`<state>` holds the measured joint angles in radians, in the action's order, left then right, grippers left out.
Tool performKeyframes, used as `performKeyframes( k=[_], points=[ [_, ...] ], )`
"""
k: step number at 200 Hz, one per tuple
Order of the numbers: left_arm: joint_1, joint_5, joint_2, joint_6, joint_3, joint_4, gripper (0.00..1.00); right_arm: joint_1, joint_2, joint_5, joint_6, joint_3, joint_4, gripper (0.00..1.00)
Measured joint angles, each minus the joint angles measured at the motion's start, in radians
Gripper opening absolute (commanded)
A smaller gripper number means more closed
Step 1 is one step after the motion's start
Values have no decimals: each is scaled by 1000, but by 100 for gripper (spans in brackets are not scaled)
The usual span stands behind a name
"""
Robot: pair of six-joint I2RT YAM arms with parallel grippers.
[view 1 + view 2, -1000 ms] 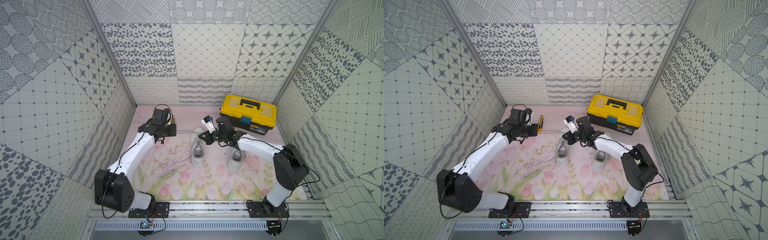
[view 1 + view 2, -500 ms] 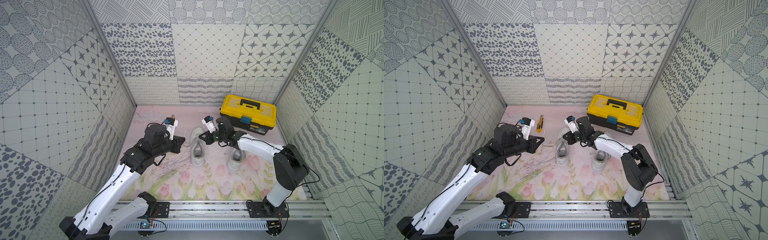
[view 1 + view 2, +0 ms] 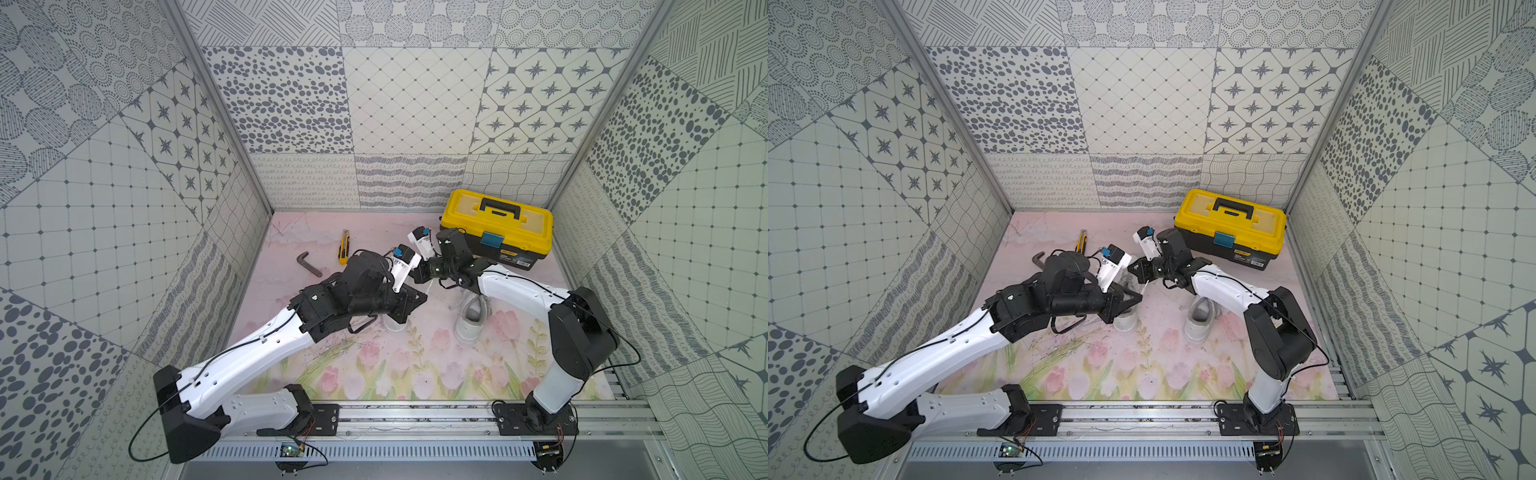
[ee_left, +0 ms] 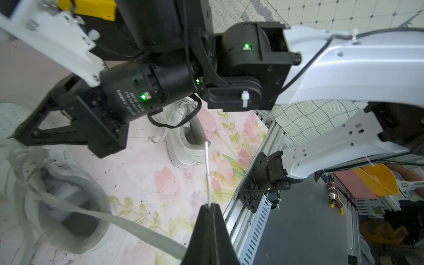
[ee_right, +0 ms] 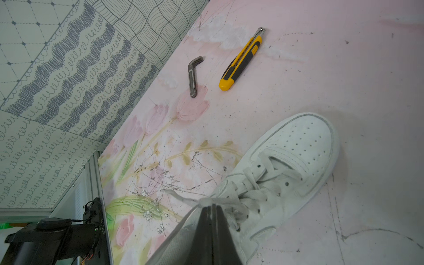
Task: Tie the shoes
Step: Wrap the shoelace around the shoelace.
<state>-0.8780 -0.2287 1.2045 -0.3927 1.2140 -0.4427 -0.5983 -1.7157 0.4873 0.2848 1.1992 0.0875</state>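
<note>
Pair of white low-top lace-up sneakers (image 3: 469, 328) stood side by side near the middle of the pink floral mat (image 3: 415, 374). On the left-side sneaker (image 5: 298, 149), the left gripper (image 4: 210, 206) was clamped shut on one flat grey-white lace (image 4: 114, 221). The right gripper (image 5: 212, 207) pinched the other lace (image 5: 183, 198). A yellow-and-black plastic toolbox (image 3: 498, 220) sat at the mat's far right corner.

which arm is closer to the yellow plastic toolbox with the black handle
Right. The right arm has its wrist just in front of the yellow plastic toolbox; the left arm reaches over the white sneaker farther from it.
</note>
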Motion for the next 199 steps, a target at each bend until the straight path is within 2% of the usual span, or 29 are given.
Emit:
performKeyframes(
  k=[44,106,141,168,199],
  points=[
    [-50,-56,122,-7,12,92,0,7,0,10,0,3,7,0],
    [-61,-117,208,-27,5,165,38,11,-6,13,-3,6,15,0],
    [-61,-132,203,-10,27,163,45,11,-6,13,-8,17,25,0],
    [-47,-117,154,22,28,142,46,11,-6,15,-15,17,37,0],
    [43,-101,54,49,-22,111,45,11,-6,21,-24,17,40,0]
  ],
)
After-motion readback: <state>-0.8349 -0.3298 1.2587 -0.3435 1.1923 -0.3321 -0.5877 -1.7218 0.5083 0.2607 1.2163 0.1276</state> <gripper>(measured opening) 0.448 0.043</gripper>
